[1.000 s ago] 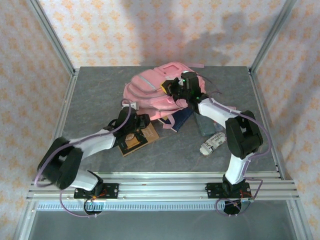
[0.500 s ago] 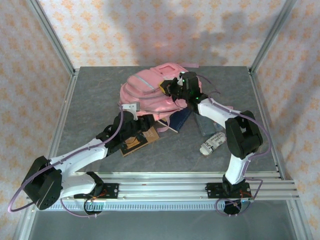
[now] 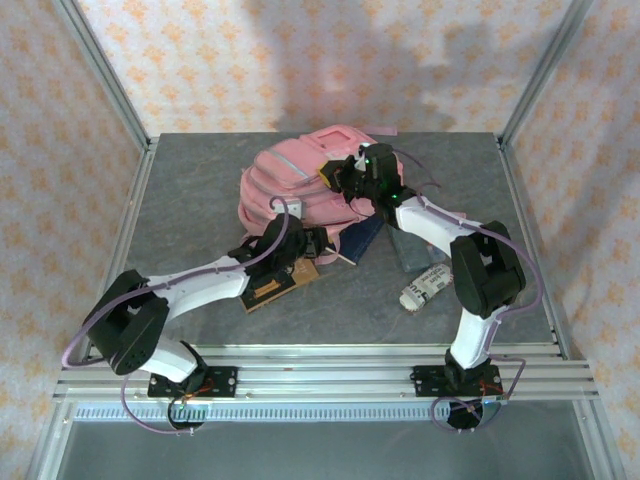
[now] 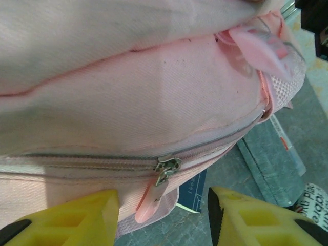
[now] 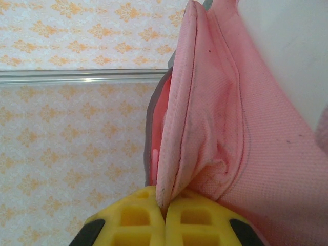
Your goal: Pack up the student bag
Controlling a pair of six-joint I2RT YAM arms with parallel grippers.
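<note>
Top view, L to R: a flat brown pad [image 3: 272,290] lies on the table [image 3: 180,210], partly under the L forearm. The left tool [image 3: 312,243] sits at the near edge of the student bag [image 3: 290,185], fingers approx. half apart, gripping nothing. In the L wrist view, the zip slider [image 4: 167,165] and its pink pull hang just above the gap. The student bag lies at centre-rear of the table. The right tool [image 3: 352,182] is at the bag's upper R side, fingers closed tight, pinching a fold of pink bag fabric. A dark blue book [image 3: 362,238] pokes out under the bag's near R edge. A printed roll [image 3: 425,288] lies further R, beside the R arm.
</note>
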